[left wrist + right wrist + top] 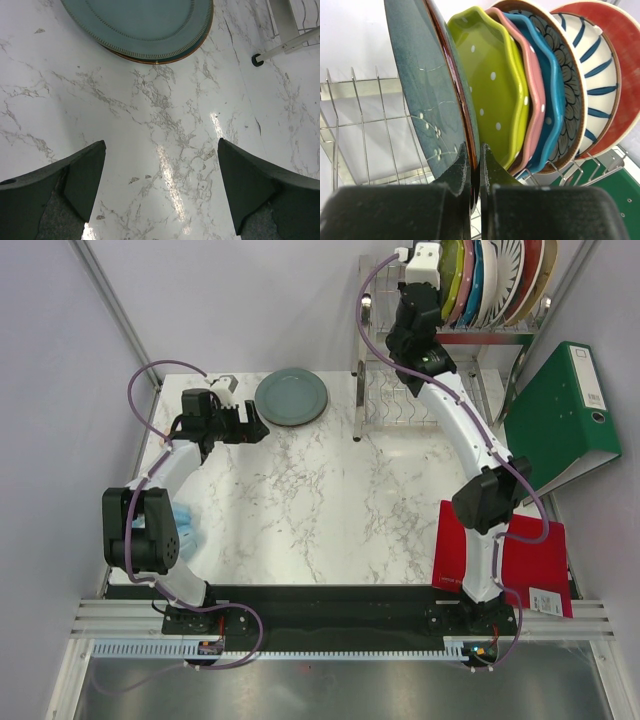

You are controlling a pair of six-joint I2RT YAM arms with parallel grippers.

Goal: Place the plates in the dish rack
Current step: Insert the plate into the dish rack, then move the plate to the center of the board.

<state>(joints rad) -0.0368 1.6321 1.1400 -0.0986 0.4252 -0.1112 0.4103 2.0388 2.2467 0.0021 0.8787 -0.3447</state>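
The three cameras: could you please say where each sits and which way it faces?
Top external: above and behind the bases, looking down on the table; the left arm and right arm show whole.
Left wrist: on the left arm, looking down at the grey-blue plate; its open jaws frame the bottom.
Right wrist: on the right arm, facing the dish rack; its jaws pinch a dark teal plate.
Shared: top external and left wrist both show the grey-blue plate.
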